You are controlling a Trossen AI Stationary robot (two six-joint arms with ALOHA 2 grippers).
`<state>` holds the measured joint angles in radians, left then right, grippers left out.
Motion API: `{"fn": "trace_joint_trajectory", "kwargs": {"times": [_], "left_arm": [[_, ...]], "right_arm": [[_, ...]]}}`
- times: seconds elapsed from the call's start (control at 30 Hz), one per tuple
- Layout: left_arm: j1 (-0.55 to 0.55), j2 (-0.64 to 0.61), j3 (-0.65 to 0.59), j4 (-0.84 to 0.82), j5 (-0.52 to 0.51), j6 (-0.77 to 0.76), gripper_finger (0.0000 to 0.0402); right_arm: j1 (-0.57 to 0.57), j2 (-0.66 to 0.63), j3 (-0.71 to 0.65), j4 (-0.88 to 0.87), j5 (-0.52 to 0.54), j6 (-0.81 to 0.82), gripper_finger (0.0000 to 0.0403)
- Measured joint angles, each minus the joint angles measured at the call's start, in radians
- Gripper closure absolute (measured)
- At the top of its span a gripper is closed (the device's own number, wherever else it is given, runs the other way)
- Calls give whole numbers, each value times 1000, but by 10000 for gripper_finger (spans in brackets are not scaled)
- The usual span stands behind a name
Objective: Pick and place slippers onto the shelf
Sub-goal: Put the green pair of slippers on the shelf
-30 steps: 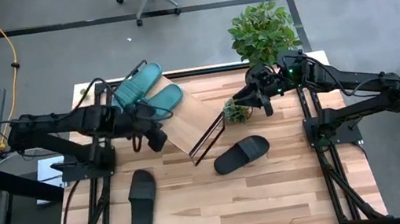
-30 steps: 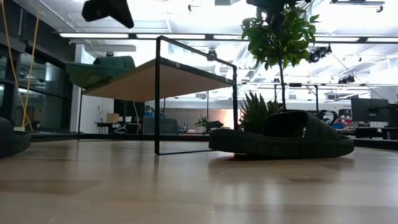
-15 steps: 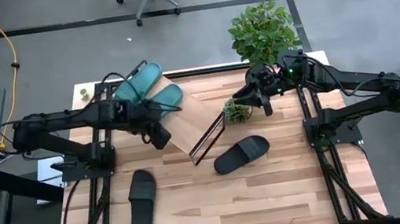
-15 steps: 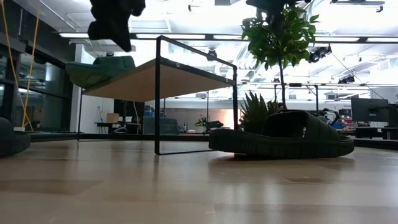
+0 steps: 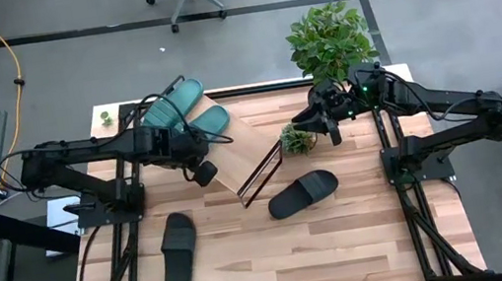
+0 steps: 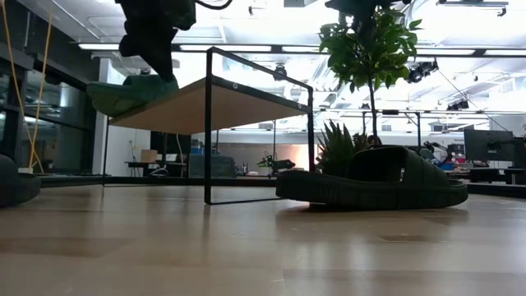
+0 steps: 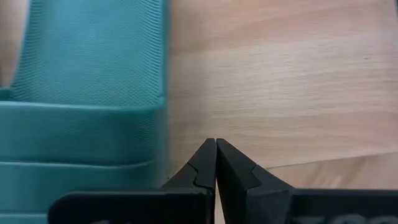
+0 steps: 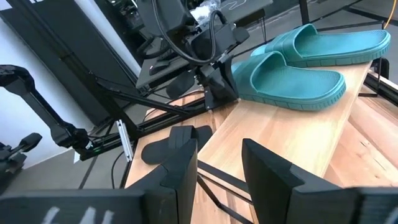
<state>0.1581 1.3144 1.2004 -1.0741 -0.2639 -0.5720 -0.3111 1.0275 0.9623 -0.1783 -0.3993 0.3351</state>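
Two teal slippers point(image 5: 172, 106) point(image 5: 206, 124) lie side by side on the slanted wooden shelf point(image 5: 245, 151). One black slipper point(image 5: 180, 252) lies flat on the table at the near left. The other black slipper point(image 5: 304, 192) lies flat just right of the shelf's wire frame. My left gripper point(image 5: 204, 174) is shut and points steeply down over the shelf's left end, close beside the nearer teal slipper point(image 7: 87, 93). My right gripper point(image 8: 217, 165) hangs open and empty at the far right, next to a small plant point(image 5: 295, 138). My left gripper has its shut fingertips point(image 7: 216, 155) right beside the nearer teal slipper's side wall point(image 7: 155, 134), over the shelf board. I cannot tell whether they touch the slipper or the board.
A large potted plant point(image 5: 331, 39) stands at the table's far right edge. The shelf's thin black frame point(image 6: 208, 123) rises from the table between the two black slippers. Bare wood lies along the near edge point(image 5: 299, 263).
My left gripper has sunk toward the shelf and shifted a little toward the table's right edge, tipping more steeply downward. It has stayed shut. The slippers have kept their places.
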Motion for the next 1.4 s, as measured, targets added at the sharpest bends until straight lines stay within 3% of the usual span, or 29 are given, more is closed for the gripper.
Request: {"fn": "trace_joint_trajectory", "kwargs": {"times": [0.5, 0.7, 0.9, 1.4], "left_arm": [[14, 0, 0, 29, -163, -12, 401], [27, 0, 0, 158, -100, 71, 401], [57, 17, 0, 109, 34, 93, 401], [71, 98, 2, 44, 35, 96, 401]], "right_arm": [[0, 0, 0, 2, 11, 0, 284], [0, 0, 0, 2, 11, 4, 284], [0, 0, 0, 2, 11, 4, 284], [0, 0, 0, -16, 16, -1, 284]]}}
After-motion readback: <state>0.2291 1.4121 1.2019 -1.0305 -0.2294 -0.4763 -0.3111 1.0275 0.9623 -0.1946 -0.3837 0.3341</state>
